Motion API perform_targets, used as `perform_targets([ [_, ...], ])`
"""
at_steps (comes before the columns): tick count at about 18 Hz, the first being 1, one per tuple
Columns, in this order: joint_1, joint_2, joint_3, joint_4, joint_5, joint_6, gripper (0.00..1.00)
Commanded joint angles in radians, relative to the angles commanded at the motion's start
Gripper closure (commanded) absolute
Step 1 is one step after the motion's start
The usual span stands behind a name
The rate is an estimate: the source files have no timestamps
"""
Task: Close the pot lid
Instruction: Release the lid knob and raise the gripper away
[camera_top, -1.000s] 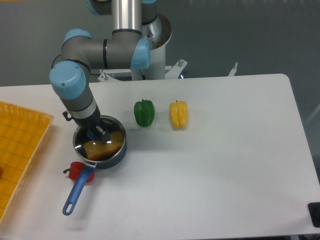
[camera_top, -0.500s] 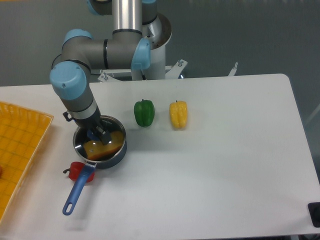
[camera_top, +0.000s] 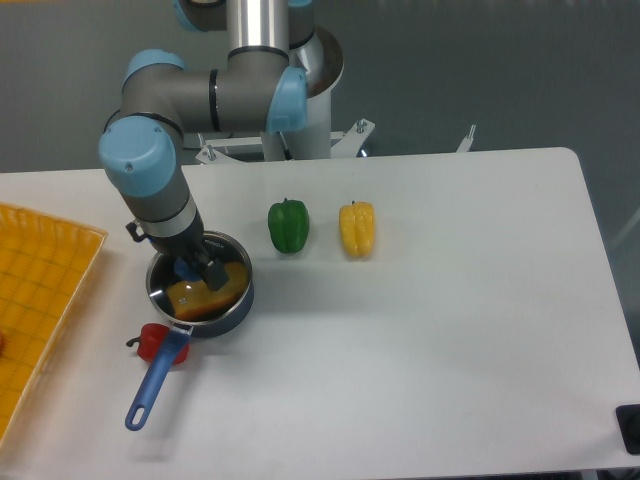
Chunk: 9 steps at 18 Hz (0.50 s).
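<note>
Movement over the last second is tiny: I am seeing the arm's upper joints drifting slightly right and up, while the gripper (camera_top: 203, 268) is staying low over the pot (camera_top: 200, 285), right above its middle. I am reading the pale sheen across the pot's mouth and the thin bright rim as the lid (camera_top: 178, 272) already lying on it, with something orange (camera_top: 205, 295) showing through the glass underneath. From this high camera I cannot tell whether the fingers are clamped on the knob or have let go; the wrist is covering that spot, so the width of the gap is hidden from me. I am judging that the lid is seated or very nearly so, and that the slight shift of the arm may be the start of a release and lift, though that is only my guess. The pot is sitting at the left of the table (camera_top: 450, 300), its blue handle (camera_top: 155, 385) pointing toward the near edge, with a red pepper (camera_top: 152, 340) touching the handle near its root. A green pepper (camera_top: 288, 226) and a yellow pepper (camera_top: 357, 229) are lying well clear to the right, and an orange tray (camera_top: 40, 300) is lying to the left.
</note>
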Motion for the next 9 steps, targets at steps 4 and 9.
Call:
perform_targets([
  [4, 0.058, 0.051, 0.019, -0.097, -0.012, 0.166, 0.0],
  [9, 0.107, 0.095, 0.02, -0.155, -0.015, 0.29, 0.0],
])
